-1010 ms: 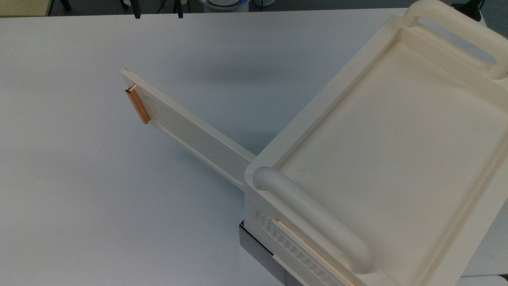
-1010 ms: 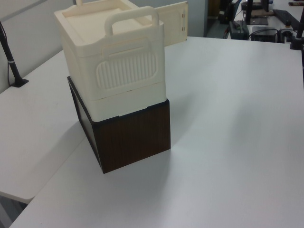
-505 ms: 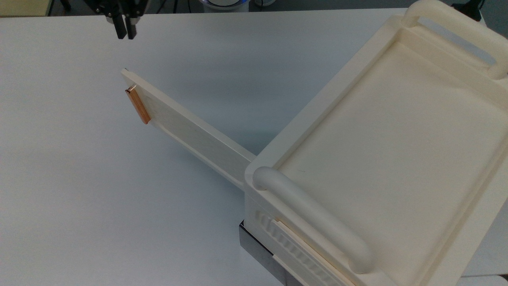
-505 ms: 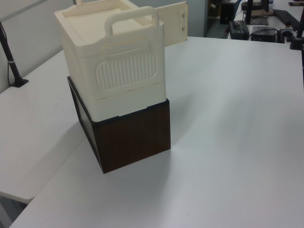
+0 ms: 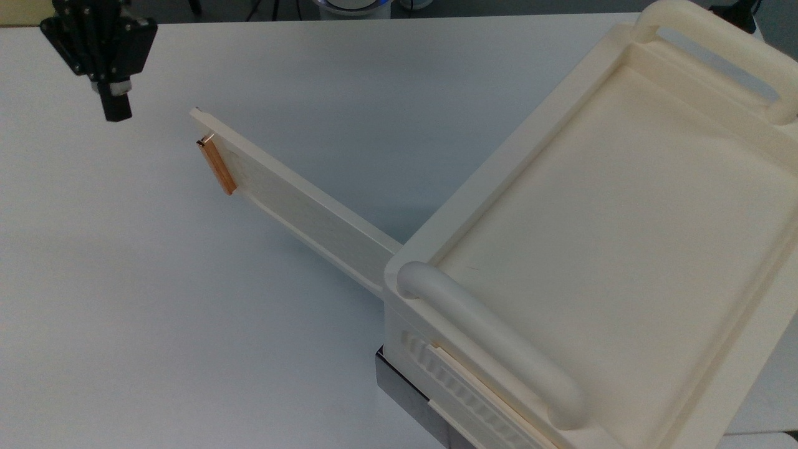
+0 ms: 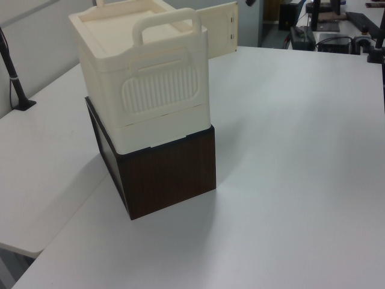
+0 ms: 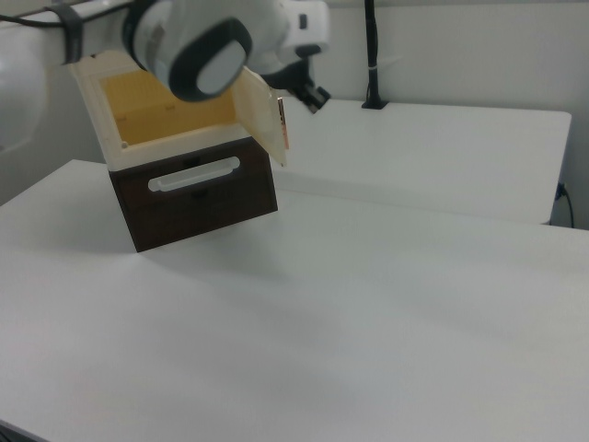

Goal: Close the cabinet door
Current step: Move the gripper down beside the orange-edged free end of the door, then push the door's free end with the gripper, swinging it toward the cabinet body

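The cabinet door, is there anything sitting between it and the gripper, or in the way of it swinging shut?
Nothing visible. In the top view the black gripper hangs apart from the thin cream-white cabinet door, with bare white table between them. The right view shows the cream plastic cabinet opening unblocked.

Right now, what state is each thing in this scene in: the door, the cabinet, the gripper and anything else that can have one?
cabinet door: swung wide open, sticking out from the cabinet's corner.
door handle: untouched, at the door's free end.
cabinet: upright on a dark base, front uncovered, yellow inside on show in the right view.
gripper: in the air off the door's free end, touching nothing.
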You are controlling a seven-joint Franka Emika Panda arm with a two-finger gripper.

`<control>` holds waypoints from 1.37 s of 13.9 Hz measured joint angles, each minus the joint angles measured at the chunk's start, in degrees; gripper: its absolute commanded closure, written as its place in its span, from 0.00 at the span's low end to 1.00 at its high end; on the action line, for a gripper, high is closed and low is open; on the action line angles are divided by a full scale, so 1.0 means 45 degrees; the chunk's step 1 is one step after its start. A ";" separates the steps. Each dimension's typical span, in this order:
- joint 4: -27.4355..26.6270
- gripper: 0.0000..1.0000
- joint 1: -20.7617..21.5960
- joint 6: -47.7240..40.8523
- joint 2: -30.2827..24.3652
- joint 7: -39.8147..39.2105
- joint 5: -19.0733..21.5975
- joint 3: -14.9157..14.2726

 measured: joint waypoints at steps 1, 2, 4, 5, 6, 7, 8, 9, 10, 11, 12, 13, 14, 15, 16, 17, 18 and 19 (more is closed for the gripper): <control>0.0000 1.00 -0.0074 0.0603 0.0220 0.0009 0.0575 -0.0001; 0.0002 1.00 -0.0110 0.1043 0.0403 0.0018 0.0948 -0.0001; 0.0005 1.00 -0.0112 0.1765 0.0735 0.0066 0.1307 0.0012; 0.0006 1.00 -0.0090 0.2012 0.0888 0.0123 0.1332 0.0051; 0.0009 1.00 -0.0052 0.2146 0.1004 0.0164 0.1333 0.0103; 0.0010 1.00 -0.0023 0.2253 0.1119 0.0182 0.1333 0.0200; 0.0011 1.00 -0.0001 0.2293 0.1216 0.0187 0.1333 0.0325; 0.0011 1.00 0.0016 0.2300 0.1275 0.0189 0.1333 0.0447; 0.0010 1.00 0.0044 0.2301 0.1300 0.0190 0.1333 0.0541; 0.0000 1.00 0.0111 0.2301 0.1299 0.0194 0.1333 0.0573; -0.0005 1.00 0.0185 0.2301 0.1299 0.0194 0.1333 0.0577; -0.0013 1.00 0.0257 0.2301 0.1297 0.0194 0.1333 0.0582; -0.0039 1.00 0.0331 0.2283 0.1288 0.0194 0.1333 0.0585; -0.0097 1.00 0.0373 0.2190 0.1255 0.0194 0.1333 0.0594; -0.0203 1.00 0.0401 0.1957 0.1170 0.0176 0.1333 0.0596; -0.0307 1.00 0.0409 0.1564 0.1041 0.0094 0.1332 0.0596; -0.0382 1.00 0.0413 0.0966 0.0875 -0.0077 0.1332 0.0596; -0.0416 1.00 0.0415 0.0212 0.0686 -0.0270 0.1332 0.0596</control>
